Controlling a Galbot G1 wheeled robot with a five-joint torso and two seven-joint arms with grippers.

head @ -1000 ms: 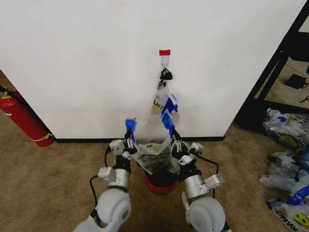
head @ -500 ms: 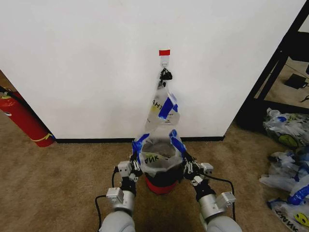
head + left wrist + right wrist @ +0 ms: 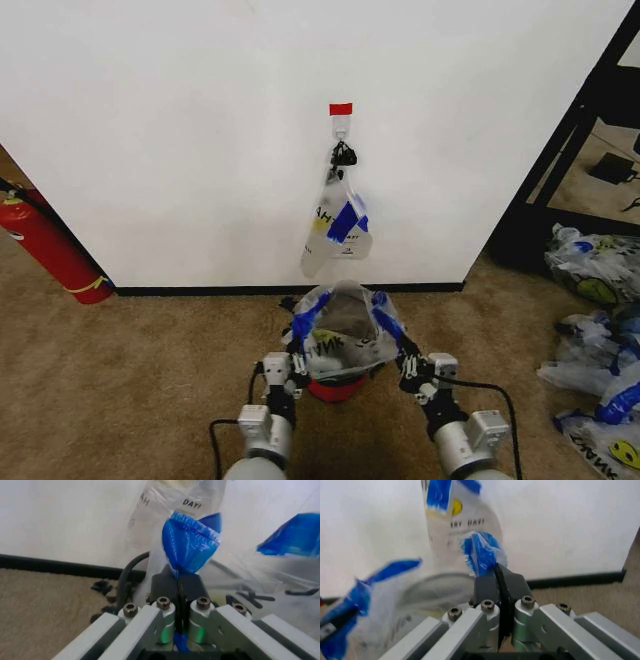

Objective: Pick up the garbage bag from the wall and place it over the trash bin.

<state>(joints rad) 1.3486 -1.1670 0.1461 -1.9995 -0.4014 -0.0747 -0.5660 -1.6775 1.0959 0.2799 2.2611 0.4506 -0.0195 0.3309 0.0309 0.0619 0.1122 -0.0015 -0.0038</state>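
Note:
The garbage bag (image 3: 343, 335), thin and see-through with black print and blue patches, is stretched open between both grippers right over the red trash bin (image 3: 335, 389). My left gripper (image 3: 299, 346) is shut on its left blue handle (image 3: 189, 547). The right gripper (image 3: 399, 346) is shut on the right blue handle (image 3: 479, 553). In the wrist views the left gripper (image 3: 178, 582) and the right gripper (image 3: 496, 580) each pinch blue plastic between closed fingers. Most of the bin is hidden by the bag. Behind it stands the white wall (image 3: 200, 120) with a black baseboard.
A second like-printed bag (image 3: 337, 225) hangs from the small hook (image 3: 341, 126) under a red tape strip (image 3: 341, 108). A red fire extinguisher (image 3: 50, 245) leans at the left. A heap of bags (image 3: 600, 340) lies on the carpet at the right, near a black frame (image 3: 560, 170).
Both grippers have come down and back toward me, carrying the open bag from in front of the hanging bag down onto the bin's rim.

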